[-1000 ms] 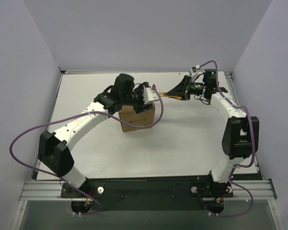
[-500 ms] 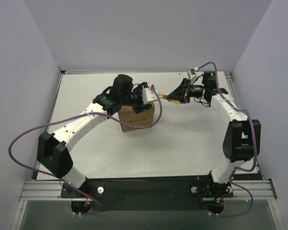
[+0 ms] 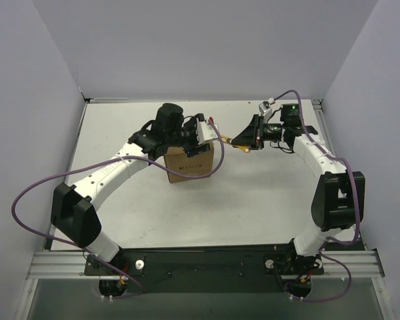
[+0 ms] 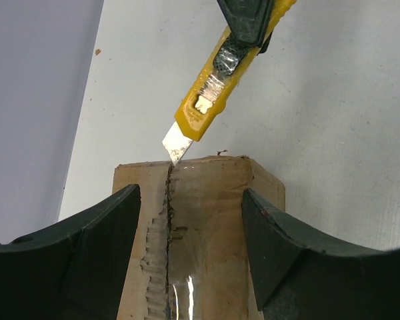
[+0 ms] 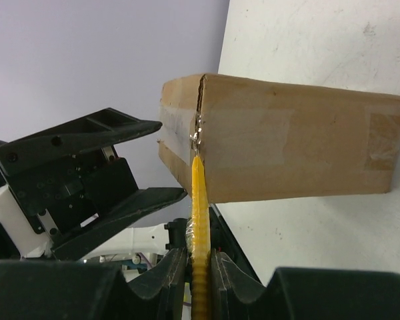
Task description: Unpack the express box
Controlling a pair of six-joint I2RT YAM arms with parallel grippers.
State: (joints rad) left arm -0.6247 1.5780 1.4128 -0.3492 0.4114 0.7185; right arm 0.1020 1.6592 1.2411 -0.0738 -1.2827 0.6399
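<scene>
**Top view:** the express box (image 3: 190, 163) stands on the table (image 3: 267, 200) under the left gripper (image 3: 201, 133). The right gripper (image 3: 252, 133) is clamped on the utility knife (image 3: 232, 141).

**Left wrist view:** the left jaws are spread wide over the box top. The blade tip (image 4: 177, 150) meets the taped seam (image 4: 168, 220) at the far edge. We judge that a skewed stroke could strike a finger (image 4: 87, 253).

**Right wrist view:** the knife sits edge-on in the grip. We expect it to twist if the tape resists, or the box to slide if it is not pressed down.
</scene>
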